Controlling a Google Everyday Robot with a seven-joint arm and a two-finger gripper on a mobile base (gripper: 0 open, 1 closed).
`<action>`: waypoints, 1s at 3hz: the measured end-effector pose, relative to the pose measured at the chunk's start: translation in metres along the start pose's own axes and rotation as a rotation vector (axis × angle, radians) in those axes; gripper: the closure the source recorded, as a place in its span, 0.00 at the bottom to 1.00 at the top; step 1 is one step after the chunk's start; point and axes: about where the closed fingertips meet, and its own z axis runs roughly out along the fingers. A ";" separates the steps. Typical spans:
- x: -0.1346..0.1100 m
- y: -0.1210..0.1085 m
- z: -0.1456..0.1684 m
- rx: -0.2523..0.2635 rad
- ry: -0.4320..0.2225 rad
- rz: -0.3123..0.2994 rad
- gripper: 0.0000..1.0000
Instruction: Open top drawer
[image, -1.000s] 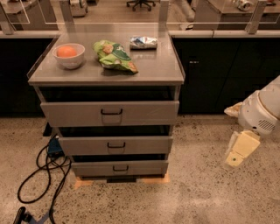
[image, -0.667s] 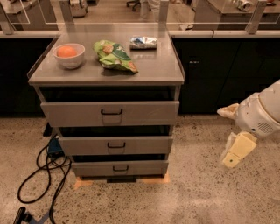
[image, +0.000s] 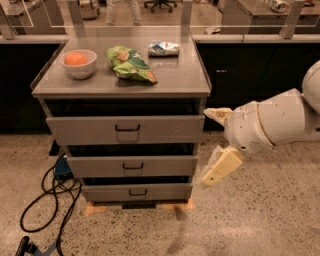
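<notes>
While cream pincer (image: 215, 142) gapes right of it; flat grey metal top drawer (image: 125, 130)

No text is readable on the green bag (image: 131, 64) or white packet (image: 163, 48); the pincer (image: 216, 142), spread wide, is just right of the top drawer (image: 165, 129).

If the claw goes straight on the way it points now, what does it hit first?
The claw, right of the cabinet, points left. First in line looks like the cabinet's right front edge, just below the top drawer. Depth is unclear; it may pass in front.
</notes>
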 end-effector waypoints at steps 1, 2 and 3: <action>-0.009 -0.004 0.003 0.021 -0.011 -0.008 0.00; -0.016 0.010 0.026 0.048 0.100 -0.046 0.00; -0.022 -0.001 0.083 0.102 0.173 -0.080 0.00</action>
